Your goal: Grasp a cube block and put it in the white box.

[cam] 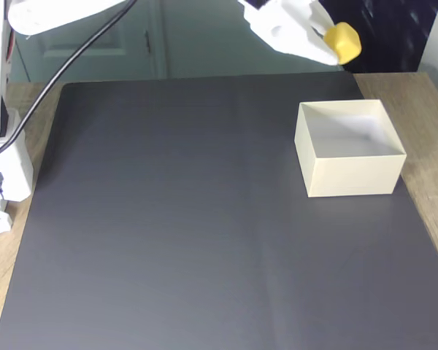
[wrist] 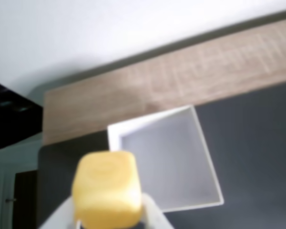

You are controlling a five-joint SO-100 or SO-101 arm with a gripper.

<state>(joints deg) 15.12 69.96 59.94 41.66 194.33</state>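
My white gripper (cam: 339,45) is shut on the yellow cube block (cam: 344,41), held high in the air near the top of the fixed view, above and a little behind the white box (cam: 350,177). In the wrist view the cube block (wrist: 107,188) sits between my white fingers (wrist: 155,214) at the bottom edge, with the white box (wrist: 206,148) beyond it, open side up and nothing inside.
A dark grey mat (cam: 182,233) covers most of the wooden table (cam: 431,109). The arm's white base (cam: 7,175) and a black cable (cam: 51,80) stand at the left edge. A door and dark shelving lie behind the table.
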